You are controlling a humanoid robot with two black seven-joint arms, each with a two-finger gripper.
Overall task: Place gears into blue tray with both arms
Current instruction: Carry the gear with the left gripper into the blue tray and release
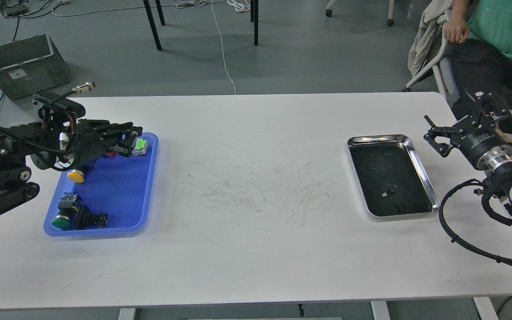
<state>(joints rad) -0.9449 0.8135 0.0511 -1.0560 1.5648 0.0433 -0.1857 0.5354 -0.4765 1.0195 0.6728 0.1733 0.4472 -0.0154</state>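
The blue tray [118, 191] lies at the table's left side. My left gripper [130, 138] hovers over its far end, close to a grey and green switch [140, 145]. Its fingers are dark and closed, so I cannot make out a gear between them. A tiny dark piece [391, 191], possibly a gear, lies in the steel tray [420, 171] beside a small grey chip. My right gripper [433, 136] hangs just beyond that tray's right rim, open and empty.
The blue tray also holds a yellow-capped button [76, 176], a green-capped switch [62, 221] and a black switch [90, 218]. A seated person [496, 40] is at the far right. A grey crate [25, 66] stands on the floor.
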